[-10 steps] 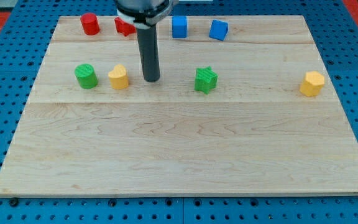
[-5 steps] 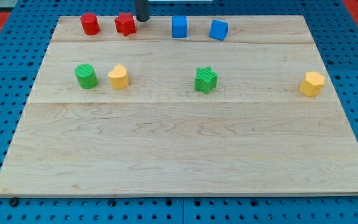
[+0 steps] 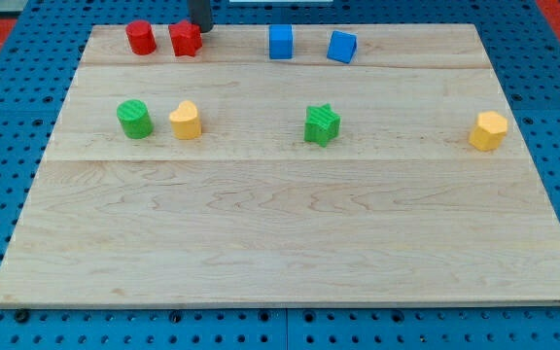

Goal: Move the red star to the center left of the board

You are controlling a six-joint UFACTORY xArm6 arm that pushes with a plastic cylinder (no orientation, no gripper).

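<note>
The red star [image 3: 185, 39] lies near the board's top edge, left of middle, close beside a red cylinder [image 3: 141, 38] on its left. My tip [image 3: 202, 26] shows at the view's top, touching the star's upper right side. Only the rod's lowest part is in view. The wooden board [image 3: 290, 233] fills most of the view.
A green cylinder [image 3: 134, 119] and a yellow block [image 3: 186, 121] sit at the left, below the red blocks. Two blue blocks [image 3: 280, 42] [image 3: 341, 47] lie along the top edge. A green star [image 3: 322, 124] is near the middle, a yellow block [image 3: 488, 130] at the right.
My tip went from the middle of the board up to the top edge, then left. The red star slid left toward the red cylinder.
</note>
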